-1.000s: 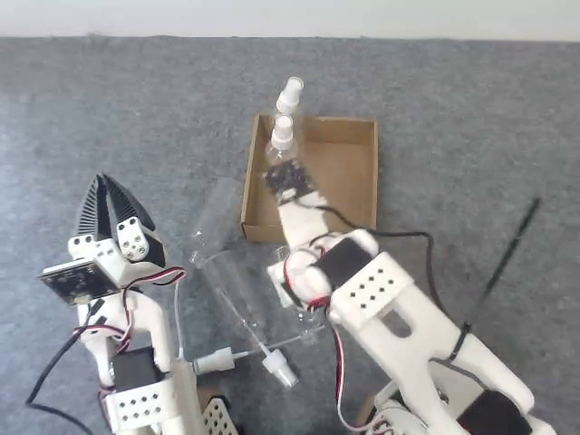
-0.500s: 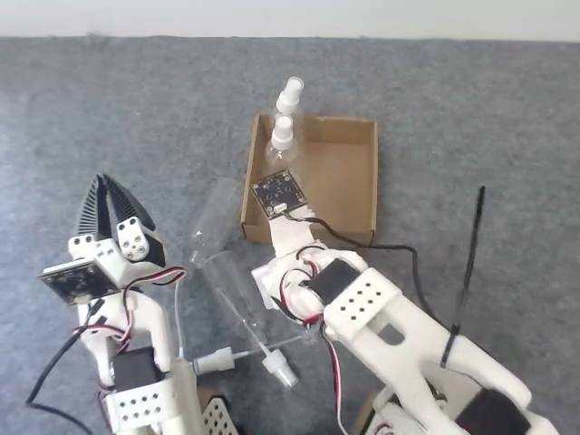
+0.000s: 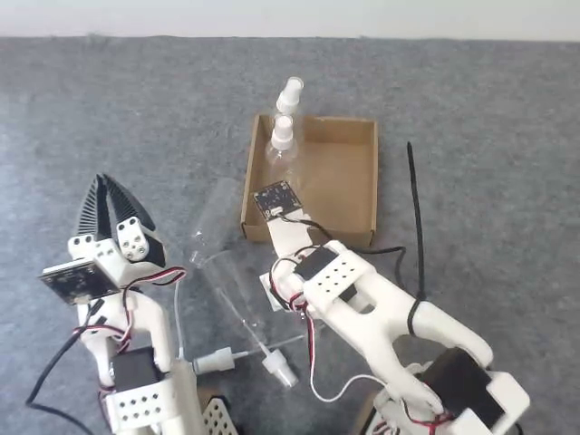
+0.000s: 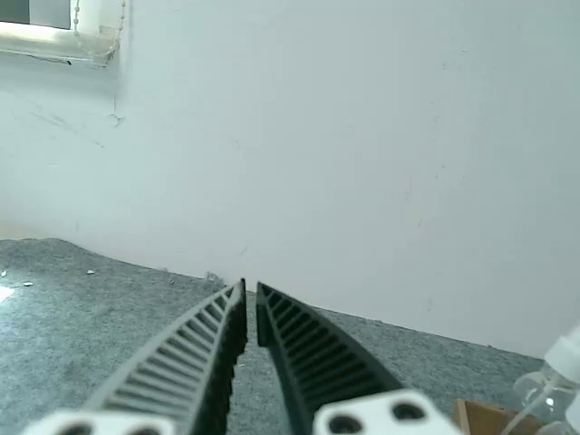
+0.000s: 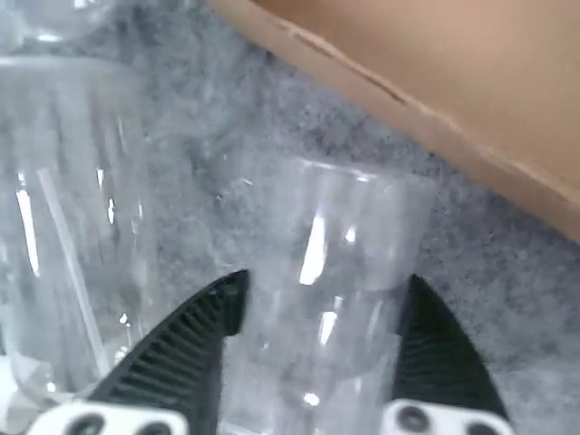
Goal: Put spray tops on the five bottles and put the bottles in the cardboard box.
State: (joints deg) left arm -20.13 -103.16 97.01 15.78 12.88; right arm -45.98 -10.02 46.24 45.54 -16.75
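My right gripper [image 5: 324, 281] is open, with its black fingers [image 5: 195, 335] on either side of a clear topless bottle [image 5: 331, 263] lying on the carpet just outside the cardboard box [image 5: 408, 63]. The right arm [image 3: 340, 281] lies at the front wall of the box [image 3: 344, 181]. Two capped spray bottles stand in the box's far left corner. Two loose spray tops [image 3: 214, 362] [image 3: 279, 368] lie near the front. My left gripper [image 4: 250, 292] [image 3: 104, 201] is shut and raised, holding nothing.
Two more clear topless bottles [image 3: 216, 213] [image 3: 237, 283] lie on the grey carpet left of the box, one also seen beside the right gripper [image 5: 63, 181]. A black cable [image 3: 417, 217] sticks up right of the box. A white wall [image 4: 362, 136] backs the table.
The right arm has come down to the bottle just outside the box and shifted left. Its black cable swung leftwards. The left arm has stayed still.
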